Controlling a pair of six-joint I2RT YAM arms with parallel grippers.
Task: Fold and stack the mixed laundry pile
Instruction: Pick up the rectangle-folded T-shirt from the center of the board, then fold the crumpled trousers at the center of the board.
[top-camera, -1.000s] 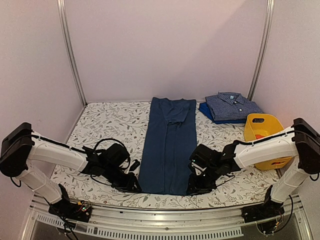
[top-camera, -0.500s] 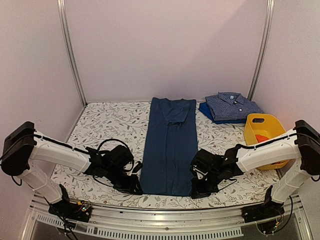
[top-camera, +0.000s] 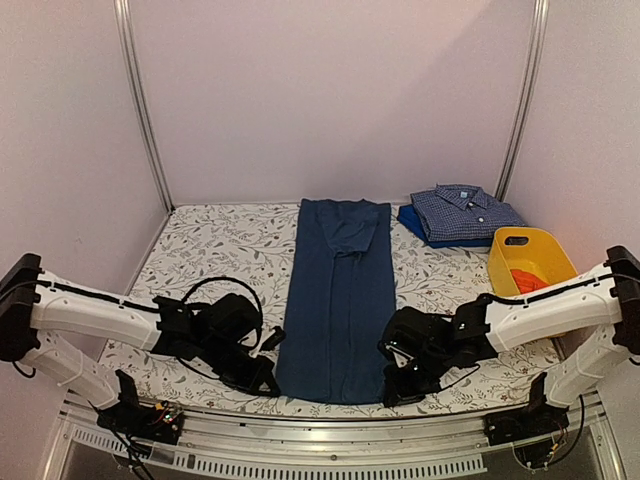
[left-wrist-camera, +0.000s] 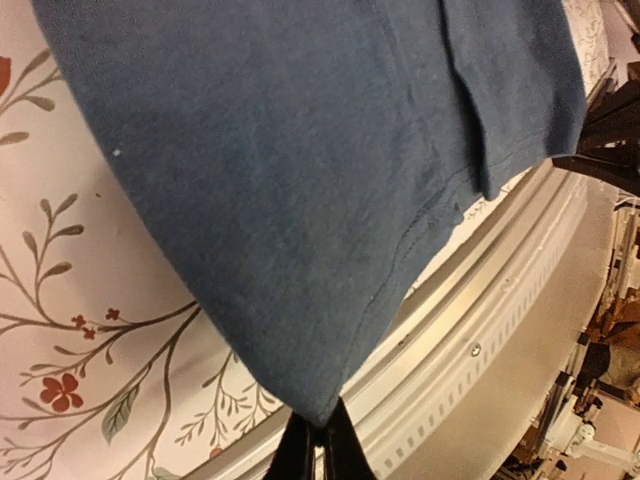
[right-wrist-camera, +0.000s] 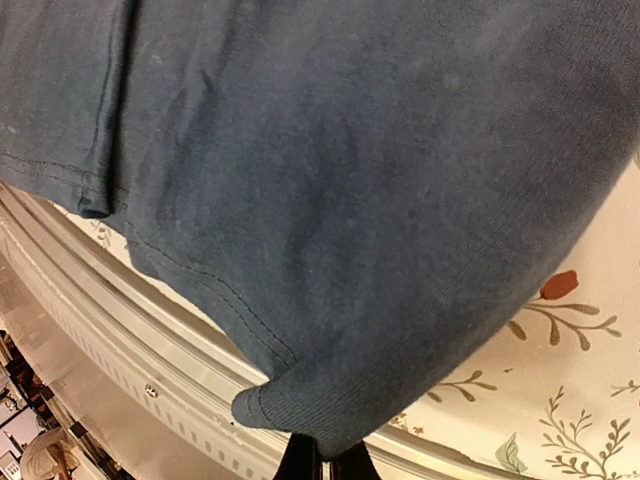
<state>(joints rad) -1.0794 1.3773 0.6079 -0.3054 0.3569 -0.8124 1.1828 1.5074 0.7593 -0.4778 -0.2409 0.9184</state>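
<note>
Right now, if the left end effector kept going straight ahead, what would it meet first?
The navy shirt: the left end effector pinches its hem corner, and more cloth seems to lie straight ahead.

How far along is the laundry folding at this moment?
Done: the check shirt lies folded on a blue garment at the far right. In hand: the navy shirt lies flat, left fingers and right fingers shut on the near hem corners. Left: folding and stacking the navy shirt, plus the red-orange cloth in the yellow basket.

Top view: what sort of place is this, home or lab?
Probably a lab robot cell: plain panel walls on metal posts, two bolted arms, a floral sheet with a navy shirt laid out.
</note>
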